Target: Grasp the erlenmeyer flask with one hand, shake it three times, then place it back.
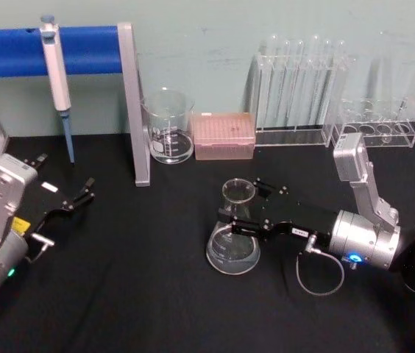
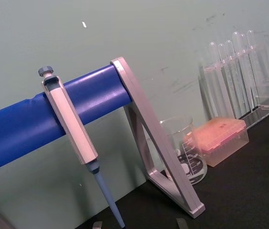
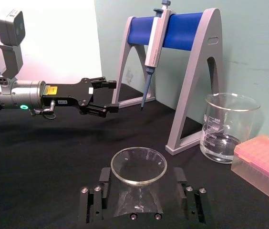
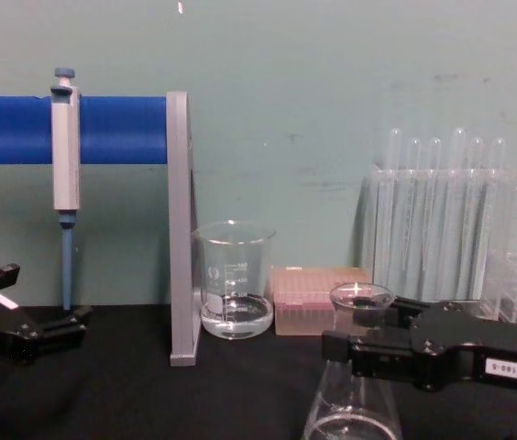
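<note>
Right gripper (image 1: 240, 207) lay low over the table from the right, jaws apart and set either side of the neck of the erlenmeyer flask (image 1: 231, 254); in the right wrist view its fingers (image 3: 105, 183) showed a slight gap from the glass on both sides, so not clamped as far as could be seen; black table (image 1: 156, 316) carried everything; blue-barred pipette stand (image 1: 128, 103) stood back left; tall rack of test tubes (image 1: 299, 88) back right, lower rack (image 1: 380, 131) just beside it; left gripper (image 1: 82, 197) sat at the left, jaws open, holding nothing; flask stood upright mid-table, in front of the tip box; beaker (image 1: 168, 129) with a little liquid stood just right of the stand leg; pink tip box (image 1: 224, 136) stood just beside the beaker; pipette (image 1: 55, 66) hung on the bar.
</note>
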`<state>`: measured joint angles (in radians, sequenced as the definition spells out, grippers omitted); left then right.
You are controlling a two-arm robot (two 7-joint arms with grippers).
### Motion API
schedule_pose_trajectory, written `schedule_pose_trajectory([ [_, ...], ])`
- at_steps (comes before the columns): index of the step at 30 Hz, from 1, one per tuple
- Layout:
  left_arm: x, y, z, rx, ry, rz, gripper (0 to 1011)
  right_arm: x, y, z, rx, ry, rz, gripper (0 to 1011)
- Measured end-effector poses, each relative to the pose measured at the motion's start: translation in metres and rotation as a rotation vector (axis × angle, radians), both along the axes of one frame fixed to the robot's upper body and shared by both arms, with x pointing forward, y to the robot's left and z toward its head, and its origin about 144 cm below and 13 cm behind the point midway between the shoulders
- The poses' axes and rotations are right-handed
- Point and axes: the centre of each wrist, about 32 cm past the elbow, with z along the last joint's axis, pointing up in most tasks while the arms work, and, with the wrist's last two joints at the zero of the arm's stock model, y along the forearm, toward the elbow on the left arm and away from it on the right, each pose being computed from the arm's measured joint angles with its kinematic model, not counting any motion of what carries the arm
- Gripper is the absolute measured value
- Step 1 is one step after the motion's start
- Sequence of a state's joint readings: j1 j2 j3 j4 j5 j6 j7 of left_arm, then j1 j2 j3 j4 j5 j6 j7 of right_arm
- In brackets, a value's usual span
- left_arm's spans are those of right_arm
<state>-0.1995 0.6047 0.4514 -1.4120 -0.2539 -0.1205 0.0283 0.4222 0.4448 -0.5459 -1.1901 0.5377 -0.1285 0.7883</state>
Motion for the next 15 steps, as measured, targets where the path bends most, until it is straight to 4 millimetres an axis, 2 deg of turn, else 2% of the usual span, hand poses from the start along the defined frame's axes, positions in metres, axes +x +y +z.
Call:
schedule_pose_trajectory([
  [8, 0.0000, 0.0000, 0.0000, 0.000, 0.000, 0.000, 1001, 0.0001, 0.0000, 0.0001, 0.001, 0.000, 0.000, 1002],
  [15, 0.0000, 0.0000, 0.0000, 0.000, 0.000, 0.000, 1001, 0.0001, 0.0000, 0.0001, 0.001, -0.001, 0.000, 1003],
])
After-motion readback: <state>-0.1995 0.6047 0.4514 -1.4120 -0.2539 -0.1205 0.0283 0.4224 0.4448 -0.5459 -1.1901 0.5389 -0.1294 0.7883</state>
